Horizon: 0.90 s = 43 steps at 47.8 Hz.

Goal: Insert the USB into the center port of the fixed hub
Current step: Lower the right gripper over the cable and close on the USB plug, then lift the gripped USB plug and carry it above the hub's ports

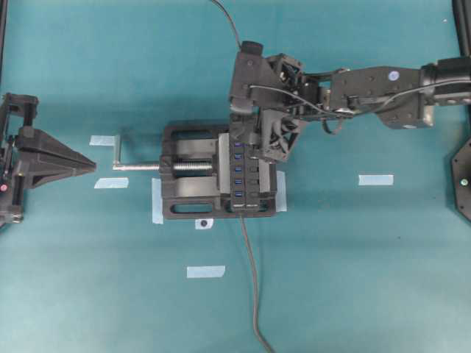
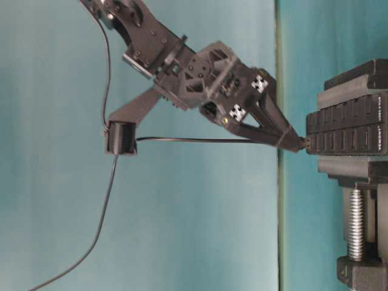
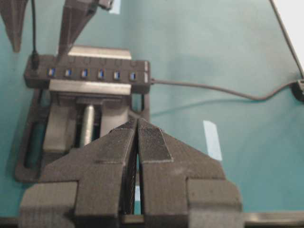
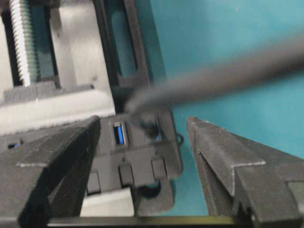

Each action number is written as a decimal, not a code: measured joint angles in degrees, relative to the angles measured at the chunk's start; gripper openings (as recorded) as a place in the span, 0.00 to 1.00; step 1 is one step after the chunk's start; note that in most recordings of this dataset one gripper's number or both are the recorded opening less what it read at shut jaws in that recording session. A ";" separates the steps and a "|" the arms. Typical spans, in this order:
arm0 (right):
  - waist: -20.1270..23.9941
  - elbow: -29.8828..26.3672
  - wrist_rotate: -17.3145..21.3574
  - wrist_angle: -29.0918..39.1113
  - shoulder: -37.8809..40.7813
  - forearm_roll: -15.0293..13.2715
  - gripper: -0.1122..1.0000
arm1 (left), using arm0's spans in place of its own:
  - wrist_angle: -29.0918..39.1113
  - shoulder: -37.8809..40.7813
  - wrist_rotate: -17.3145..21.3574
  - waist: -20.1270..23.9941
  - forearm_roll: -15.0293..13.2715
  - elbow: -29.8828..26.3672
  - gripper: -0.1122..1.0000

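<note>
Right claw (image 4: 142, 124), spread wide, straddles the small black USB plug (image 4: 150, 127) (at the long black hub's (image 4: 126, 164) end); blue centre port (image 3: 84, 73) lies farther along the row.

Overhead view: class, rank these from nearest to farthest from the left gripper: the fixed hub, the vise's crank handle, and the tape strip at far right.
Measured from the left gripper at the left edge:
1. the crank handle, just right of the gripper's tip.
2. the fixed hub, mid-table, on the far side of the vise.
3. the tape strip, far right, beyond the hub.
</note>
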 measured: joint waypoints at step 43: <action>-0.26 -1.41 0.09 2.02 0.88 0.00 0.18 | -0.09 -0.09 0.00 0.00 0.00 0.00 0.10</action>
